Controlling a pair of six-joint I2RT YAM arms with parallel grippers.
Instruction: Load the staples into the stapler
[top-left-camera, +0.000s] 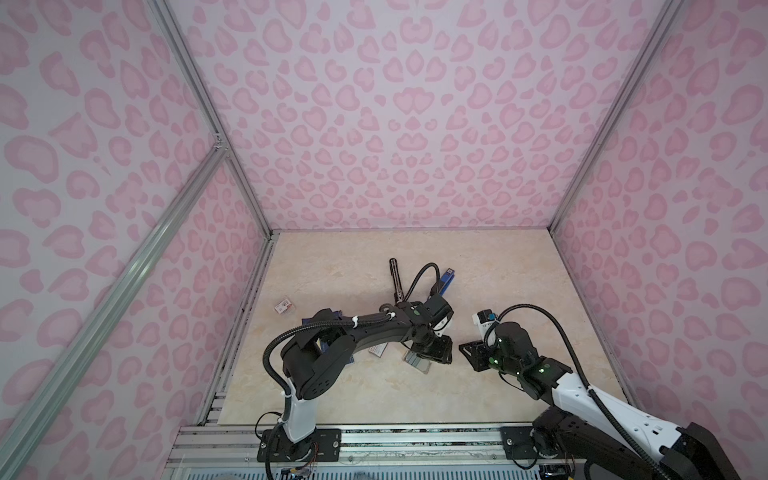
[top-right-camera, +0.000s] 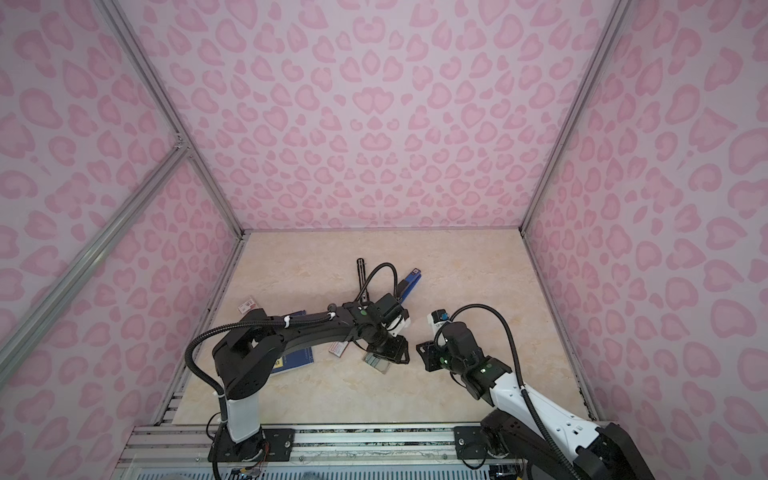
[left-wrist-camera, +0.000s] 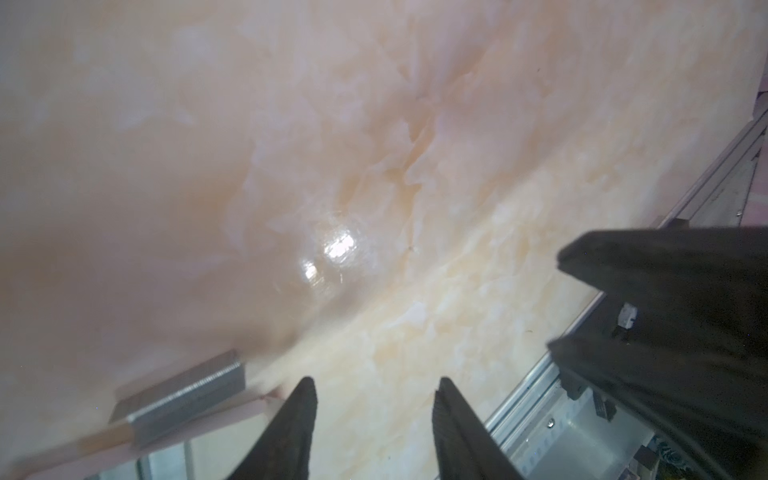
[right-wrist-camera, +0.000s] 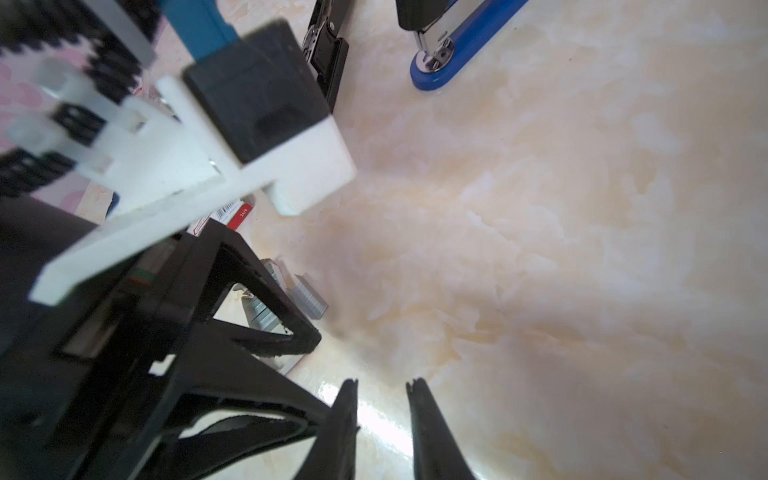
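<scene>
The staples (top-left-camera: 415, 360) (top-right-camera: 376, 361) are a small silvery block lying flat on the marble table, in front of the middle. My left gripper (top-left-camera: 432, 353) (top-right-camera: 390, 352) hovers over their right end. In the left wrist view the left gripper (left-wrist-camera: 374, 382) is open and holds nothing, with the staples (left-wrist-camera: 183, 395) just outside one finger. My right gripper (top-left-camera: 466, 351) (right-wrist-camera: 384, 382) is close by on the right, open by a narrow gap and holding nothing. A black stapler (top-left-camera: 395, 276) (right-wrist-camera: 328, 45) and a blue stapler (top-left-camera: 446, 280) (right-wrist-camera: 449, 54) lie farther back.
A white-and-red staple box (top-left-camera: 378, 351) lies just left of the staples, and another box (top-left-camera: 284, 306) lies near the left wall. A blue booklet (top-right-camera: 297, 359) is partly hidden under the left arm. Pink patterned walls enclose the table (top-left-camera: 519, 291) on three sides.
</scene>
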